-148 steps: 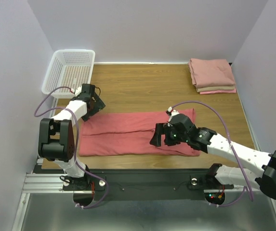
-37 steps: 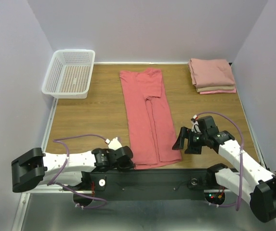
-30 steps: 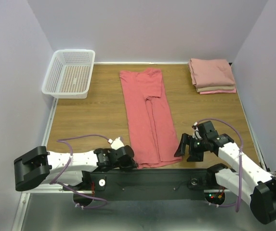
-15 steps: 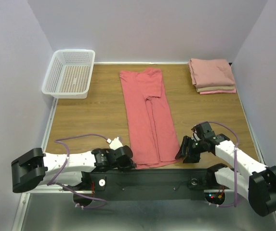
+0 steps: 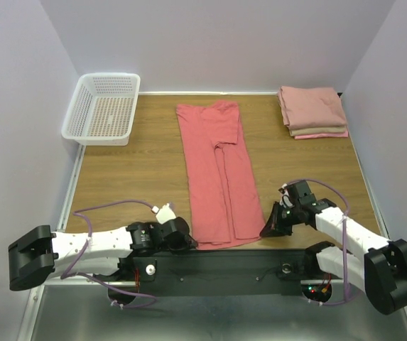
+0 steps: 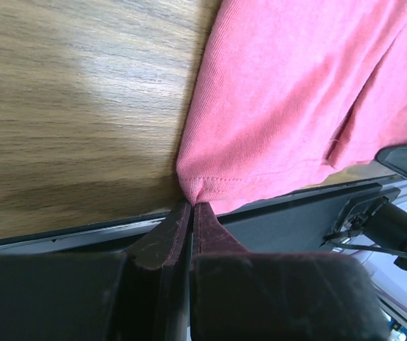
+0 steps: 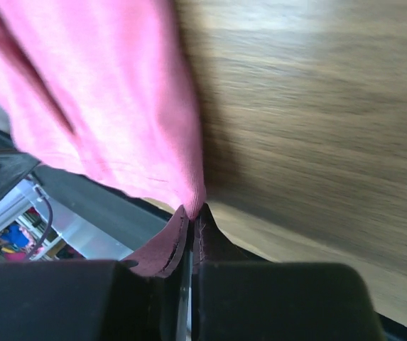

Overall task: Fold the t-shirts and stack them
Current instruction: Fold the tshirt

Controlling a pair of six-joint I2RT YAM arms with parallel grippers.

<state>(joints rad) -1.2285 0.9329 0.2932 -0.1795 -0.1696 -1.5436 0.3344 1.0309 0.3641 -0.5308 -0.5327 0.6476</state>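
Note:
A coral-red t-shirt (image 5: 215, 172) lies folded into a long strip down the middle of the table, its hem at the near edge. My left gripper (image 5: 189, 242) is shut on the hem's near left corner (image 6: 191, 190). At the near right corner (image 7: 194, 199) my right gripper (image 5: 267, 229) is shut on the cloth too. Folded t-shirts (image 5: 311, 111), salmon-pink over a beige one, sit stacked at the back right.
A white lattice basket (image 5: 104, 108) stands at the back left corner. The black mounting rail (image 5: 217, 263) runs along the table's near edge just below both grippers. Bare wood shows on either side of the strip.
The right gripper moved in toward the shirt's near right corner and closed on it. The left gripper stayed shut on the left corner. Earlier, the shirt lay crosswise near the front.

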